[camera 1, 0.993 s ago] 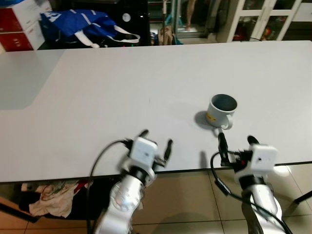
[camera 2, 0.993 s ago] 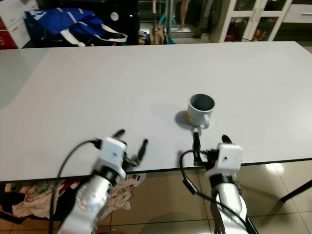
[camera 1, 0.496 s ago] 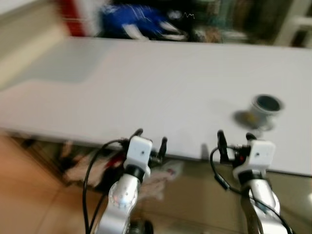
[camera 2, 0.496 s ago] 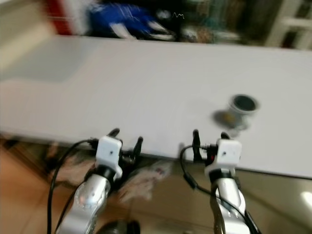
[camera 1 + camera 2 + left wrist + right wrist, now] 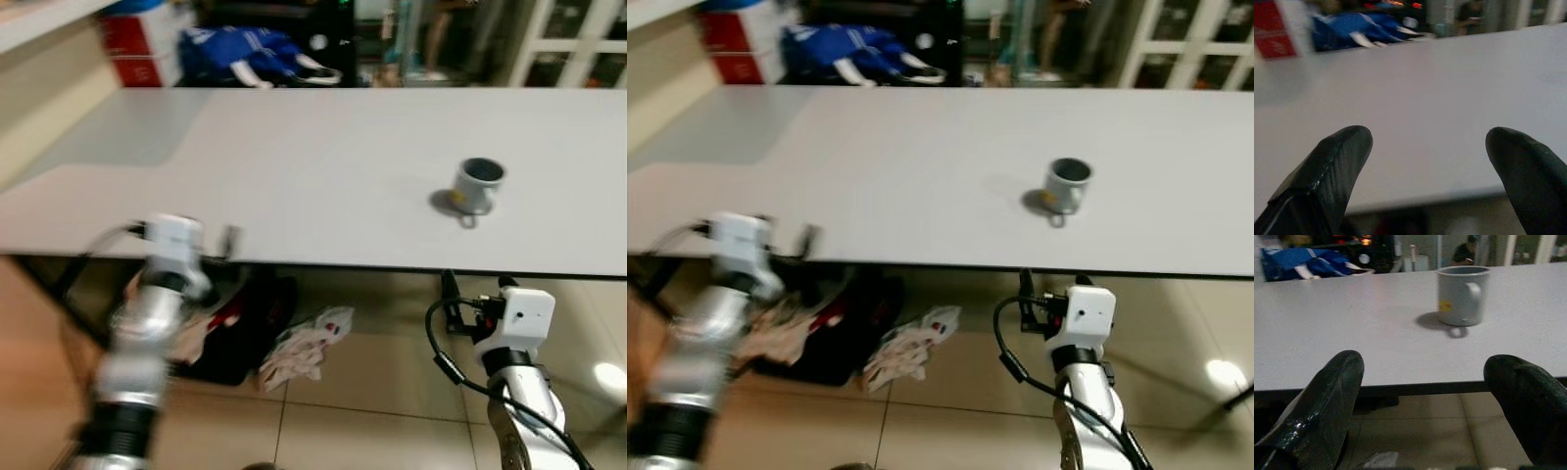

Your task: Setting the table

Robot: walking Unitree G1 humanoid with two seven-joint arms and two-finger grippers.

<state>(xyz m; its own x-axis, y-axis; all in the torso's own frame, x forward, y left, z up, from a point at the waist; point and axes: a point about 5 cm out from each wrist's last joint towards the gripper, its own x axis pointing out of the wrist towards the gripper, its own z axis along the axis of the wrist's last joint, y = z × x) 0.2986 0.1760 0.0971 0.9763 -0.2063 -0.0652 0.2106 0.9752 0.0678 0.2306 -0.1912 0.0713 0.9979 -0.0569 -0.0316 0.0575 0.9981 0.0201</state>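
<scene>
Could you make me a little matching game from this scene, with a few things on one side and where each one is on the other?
Things:
1. mug
2. blue bag
3. right gripper
4. crumpled cloth

Places:
A. on the tiled floor under the table
B. beyond the far edge of the table
C. held off the near edge of the table, above the floor
D. standing on the white table, towards the robot's right

Pairs: 1-D, 2-B, 3-C, 4-A
</scene>
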